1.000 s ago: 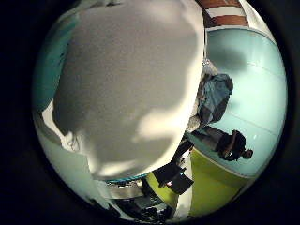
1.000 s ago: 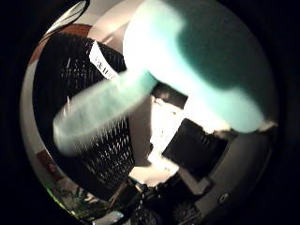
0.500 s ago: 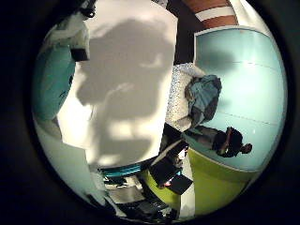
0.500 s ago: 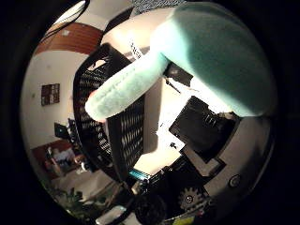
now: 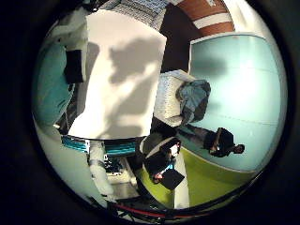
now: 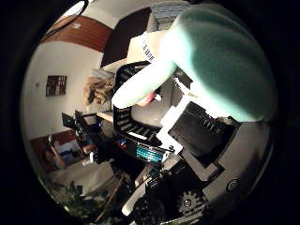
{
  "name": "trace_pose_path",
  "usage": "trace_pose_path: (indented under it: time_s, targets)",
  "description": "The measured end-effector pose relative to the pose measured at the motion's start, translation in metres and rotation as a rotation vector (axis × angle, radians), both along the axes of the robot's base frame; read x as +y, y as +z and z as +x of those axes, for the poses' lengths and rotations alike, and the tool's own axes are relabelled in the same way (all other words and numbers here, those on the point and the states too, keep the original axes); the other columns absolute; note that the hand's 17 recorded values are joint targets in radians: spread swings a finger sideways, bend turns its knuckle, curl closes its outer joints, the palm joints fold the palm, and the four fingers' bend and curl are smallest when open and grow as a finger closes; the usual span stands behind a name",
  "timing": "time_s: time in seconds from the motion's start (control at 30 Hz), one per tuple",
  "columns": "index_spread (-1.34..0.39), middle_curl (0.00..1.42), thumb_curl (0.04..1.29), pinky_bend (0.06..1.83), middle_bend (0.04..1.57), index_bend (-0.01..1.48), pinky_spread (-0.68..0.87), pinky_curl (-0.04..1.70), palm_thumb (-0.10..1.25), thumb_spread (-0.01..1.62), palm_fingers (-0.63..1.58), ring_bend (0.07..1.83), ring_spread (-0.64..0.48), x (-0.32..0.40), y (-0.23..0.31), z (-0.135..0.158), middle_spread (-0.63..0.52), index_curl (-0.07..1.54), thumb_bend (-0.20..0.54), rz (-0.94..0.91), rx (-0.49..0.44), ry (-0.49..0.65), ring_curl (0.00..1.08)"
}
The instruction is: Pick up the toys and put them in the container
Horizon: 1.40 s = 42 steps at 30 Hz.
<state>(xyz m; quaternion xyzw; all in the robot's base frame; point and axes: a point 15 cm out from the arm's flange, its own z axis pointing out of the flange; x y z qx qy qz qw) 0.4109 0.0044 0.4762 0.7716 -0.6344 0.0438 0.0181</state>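
A teal plush toy (image 6: 220, 61) fills much of the thumb side view, close against my palm, with one pale limb (image 6: 140, 86) sticking out. My right hand (image 6: 201, 136) is shut on it, its black and white fingers curled against the toy's body. Beyond the limb stands the black mesh container (image 6: 123, 119), with something small and red (image 6: 151, 97) showing at its inside wall. The little finger side view shows the toy's edge (image 5: 49, 91) beside a finger (image 5: 75, 65), and the white table (image 5: 126, 79) well below, carrying the shadow of hand and toy.
The table's edge has a teal band (image 5: 110, 147), and the floor drops away past it. A pale armchair (image 5: 171, 101) with clothes on it stands by a teal wall (image 5: 234, 89). Dark furniture and a screen (image 6: 75, 122) lie beyond the container.
The palm has lifted away from the table with the toy still held; the tabletop now looks farther off. The view has swung, so the container appears smaller and more of the room shows.
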Motion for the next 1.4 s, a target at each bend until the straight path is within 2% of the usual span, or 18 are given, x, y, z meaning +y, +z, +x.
trace_pose_path:
  time_s: [0.4, 0.63, 0.83, 0.9, 0.93, 1.03, 1.1, 1.13, 1.2, 1.23, 1.3, 1.33, 1.4]
  targets:
    - [-0.27, 0.92, 0.81, 1.21, 1.32, 1.05, -0.17, 1.13, 1.06, 0.81, 1.01, 1.36, -0.26, 0.112, 0.025, -0.029, -0.17, 0.99, -0.016, 0.018, -0.051, 0.164, 0.86]
    - [-0.27, 0.93, 0.83, 1.17, 1.30, 1.03, -0.17, 1.17, 1.05, 0.81, 1.02, 1.33, -0.26, 0.152, 0.016, -0.022, -0.18, 1.00, -0.017, 0.035, -0.073, 0.205, 0.87]
    - [-0.28, 0.94, 0.83, 1.15, 1.29, 1.02, -0.18, 1.20, 1.04, 0.81, 1.03, 1.32, -0.27, 0.169, 0.002, -0.002, -0.18, 1.01, -0.018, 0.051, -0.098, 0.206, 0.89]
    - [-0.28, 0.94, 0.82, 1.15, 1.28, 1.01, -0.19, 1.20, 0.98, 0.84, 1.04, 1.31, -0.27, 0.172, -0.002, -0.001, -0.18, 1.01, -0.032, 0.056, -0.089, 0.207, 0.89]
    - [-0.28, 0.94, 0.79, 1.14, 1.27, 1.00, -0.20, 1.19, 0.91, 0.90, 1.03, 1.30, -0.26, 0.173, -0.006, -0.001, -0.18, 1.01, -0.035, 0.058, -0.081, 0.207, 0.88]
    - [-0.31, 0.86, 0.67, 1.01, 1.14, 0.75, -0.29, 1.02, 0.80, 1.11, 1.03, 1.24, -0.26, 0.182, -0.021, 0.000, -0.18, 0.94, -0.030, 0.095, -0.080, 0.210, 0.77]
    - [-0.34, 0.81, 0.60, 0.96, 1.06, 0.56, -0.38, 0.95, 0.73, 1.15, 0.90, 1.21, -0.28, 0.183, -0.034, -0.001, -0.19, 0.89, -0.038, 0.108, -0.077, 0.209, 0.72]
    - [-0.38, 0.77, 0.54, 0.95, 0.98, 0.38, -0.44, 0.90, 0.67, 1.16, 0.71, 1.17, -0.30, 0.182, -0.040, -0.003, -0.20, 0.83, -0.042, 0.108, -0.069, 0.208, 0.68]
    - [-0.45, 0.71, 0.48, 0.83, 0.84, 0.29, -0.36, 0.87, 0.62, 1.17, 0.36, 1.05, -0.28, 0.180, -0.047, -0.004, -0.21, 0.75, -0.032, 0.105, -0.055, 0.210, 0.62]
    - [-0.46, 0.70, 0.46, 0.80, 0.82, 0.29, -0.32, 0.87, 0.61, 1.17, 0.33, 1.03, -0.27, 0.179, -0.049, -0.006, -0.21, 0.72, -0.031, 0.103, -0.045, 0.213, 0.61]
    - [-0.48, 0.62, 0.42, 0.77, 0.67, 0.27, -0.15, 0.85, 0.59, 1.17, 0.21, 0.92, -0.20, 0.178, -0.051, -0.006, -0.17, 0.66, -0.030, 0.100, -0.038, 0.211, 0.55]
    - [-0.47, 0.57, 0.40, 0.77, 0.57, 0.25, -0.01, 0.83, 0.56, 1.16, 0.15, 0.84, -0.12, 0.177, -0.052, -0.006, -0.14, 0.61, -0.029, 0.099, -0.037, 0.211, 0.50]
    - [-0.46, 0.51, 0.37, 0.77, 0.47, 0.23, 0.15, 0.81, 0.55, 1.15, 0.09, 0.76, -0.04, 0.175, -0.052, -0.005, -0.09, 0.56, -0.028, 0.098, -0.035, 0.208, 0.45]
